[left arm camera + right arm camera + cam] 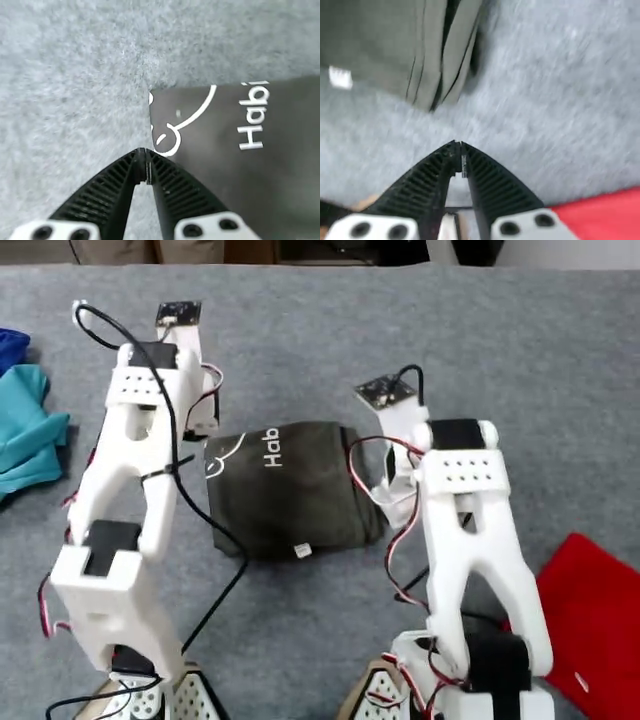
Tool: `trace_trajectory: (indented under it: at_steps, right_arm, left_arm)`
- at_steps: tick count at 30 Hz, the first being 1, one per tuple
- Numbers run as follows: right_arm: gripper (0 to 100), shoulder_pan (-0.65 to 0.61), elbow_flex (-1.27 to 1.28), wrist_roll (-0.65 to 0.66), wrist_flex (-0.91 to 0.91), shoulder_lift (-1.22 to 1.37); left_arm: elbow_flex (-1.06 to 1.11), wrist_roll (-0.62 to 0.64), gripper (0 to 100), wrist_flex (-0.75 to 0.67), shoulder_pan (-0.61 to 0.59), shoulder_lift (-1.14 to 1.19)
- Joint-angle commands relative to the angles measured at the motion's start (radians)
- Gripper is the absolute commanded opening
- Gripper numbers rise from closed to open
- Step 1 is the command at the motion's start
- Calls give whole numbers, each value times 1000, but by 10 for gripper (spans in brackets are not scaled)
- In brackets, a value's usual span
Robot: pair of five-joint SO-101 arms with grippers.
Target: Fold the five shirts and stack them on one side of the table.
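At the near right of the grey desk [540, 360] lies a red shirt [590, 630], flat and running off the edge of the high view beside the right arm's base. Farther in, between the two arms, sits the dark shirt [290, 490], folded into a thick, roughly square packet with its layered edges facing the right arm. A small white label [302, 551] shows at its near edge, and white print [272, 448] runs along its far edge. The right claw [458, 150] is clenched with nothing between its fingers. It hangs over bare desk just beside the packet's stacked folds, with the red shirt at the rim of its wrist view. The left claw [143, 165] is also clenched and empty, its tips pressed together right by the far corner of the dark shirt where the curved white print sits. Whether the tips touch the cloth cannot be told. Far off at the left edge of the desk, well apart from the packet, a teal shirt [25, 435] lies crumpled and unfolded, with a blue shirt [10, 345] just beyond it.
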Motion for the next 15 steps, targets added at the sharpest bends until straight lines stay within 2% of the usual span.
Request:
trace_trajectory:
  at_steps: [1, 5, 8, 13, 15]
  right_arm:
    - [9, 15, 2, -8, 110, -76]
    - [9, 12, 4, -52, 190, -85]
    - [9, 4, 10, -196, 170, -68]
    - [12, -110, 84, -491, -25, 2]
    - [48, -168, 108, -594, -97, 53]
  left_arm:
    - [98, -48, 21, 5, -9, -136]
    - [304, -72, 21, -52, -55, -255]
    - [483, -72, 21, -121, -97, -378]
    - [769, -72, 23, -262, -121, -601]
    - [844, -66, 24, -304, -129, -662]
